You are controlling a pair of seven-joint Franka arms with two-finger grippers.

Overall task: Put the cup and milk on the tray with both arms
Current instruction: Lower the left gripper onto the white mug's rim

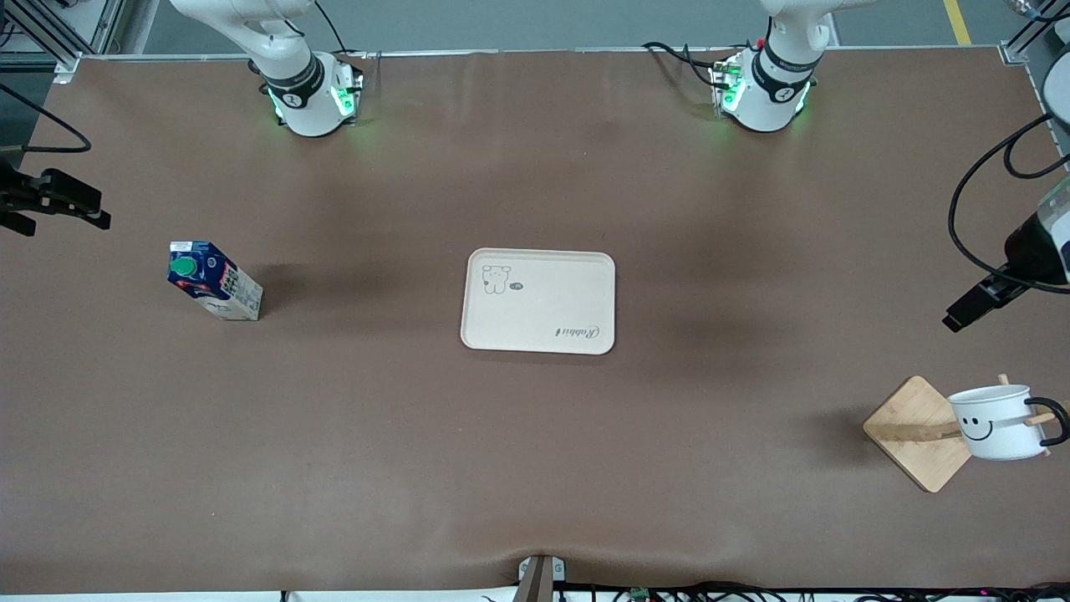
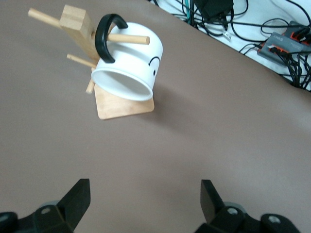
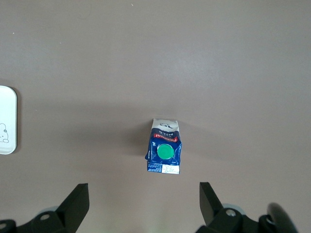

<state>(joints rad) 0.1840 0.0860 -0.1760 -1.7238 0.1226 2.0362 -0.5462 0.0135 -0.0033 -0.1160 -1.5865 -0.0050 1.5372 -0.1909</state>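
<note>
The cream tray [image 1: 543,313] lies in the middle of the table; its edge shows in the right wrist view [image 3: 7,111]. The milk [image 1: 213,283] stands upright toward the right arm's end, green cap up. In the right wrist view the milk [image 3: 164,153] is below my open, empty right gripper [image 3: 144,201], which hangs high above the table [image 1: 96,217]. The cup [image 1: 999,422] hangs by its black handle on a peg toward the left arm's end, nearer the front camera than the tray. My left gripper [image 2: 144,199] is open and empty, up in the air [image 1: 955,320], apart from the cup [image 2: 129,63].
The cup's peg belongs to a wooden rack with a square base [image 1: 915,435] and several pegs [image 2: 77,24]. Cables and a power strip [image 2: 286,41] lie past the table's front edge. A small mount [image 1: 539,577] sits at the middle of the front edge.
</note>
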